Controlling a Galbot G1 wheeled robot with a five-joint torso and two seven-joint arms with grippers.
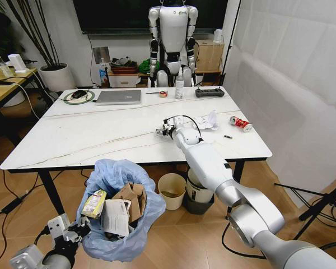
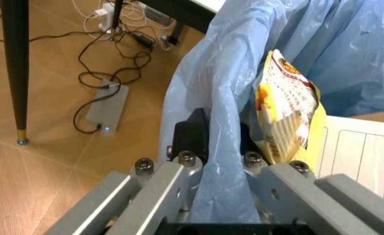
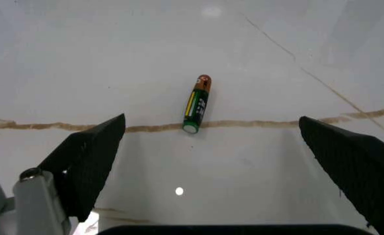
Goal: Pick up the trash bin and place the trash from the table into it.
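My left gripper [image 2: 218, 161] pinched shut on the bin [image 1: 121, 210] rim, held above table height before the table [image 1: 73, 140] front edge, my right gripper [image 3: 211, 147] spread wide over a battery [image 3: 197, 104] mid-table with bare top around, tissue [image 1: 207, 121] and can [image 1: 240, 124] beyond toward the right edge.

The large marble-look table [image 1: 101, 134] is white with thin brownish veins and a black edge. The small cylindrical battery [image 3: 197, 104] on it is green and black with a yellow stripe and a copper-brown end. The crinkled plastic bag lining the trash bin [image 1: 119, 174] is translucent light blue; inside lie a yellow-and-white printed wrapper [image 2: 287, 115] and torn brown cardboard [image 1: 133, 197]. The crushed can [image 1: 240, 123] is red.
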